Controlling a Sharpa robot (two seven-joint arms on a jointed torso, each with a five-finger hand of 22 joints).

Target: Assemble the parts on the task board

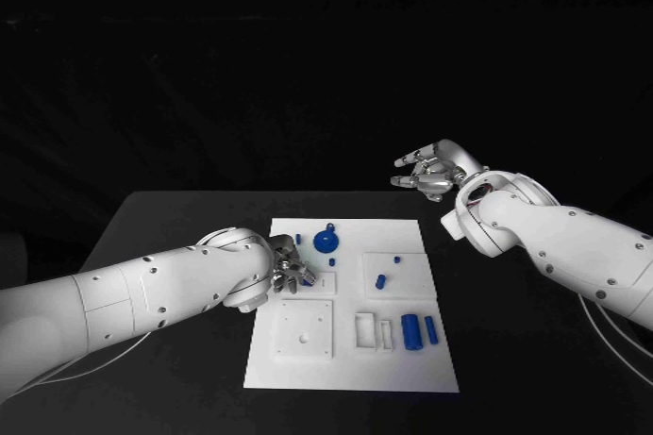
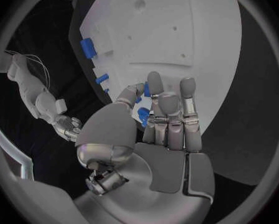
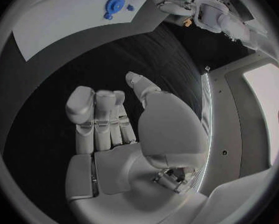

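The white task board (image 1: 409, 237) lies in the middle of the black table. My left hand (image 1: 289, 273) is low over the board's left side, thumb and fingers closed round a small blue part (image 2: 143, 115). Above the table's far right edge, off the board, my right hand (image 1: 433, 169) is raised with nothing in its palm (image 3: 114, 149) and its fingers apart from the thumb. A round blue piece (image 1: 326, 239) sits near the board's far edge, with small blue pegs (image 1: 381, 281) around the middle. Two blue cylinders (image 1: 410, 332) lie at the near right.
White raised blocks sit on the board: a square plate (image 1: 308, 328) at the near left and a slotted block (image 1: 366, 329) beside the cylinders. Bare black table (image 1: 177, 227) runs round the board on both sides.
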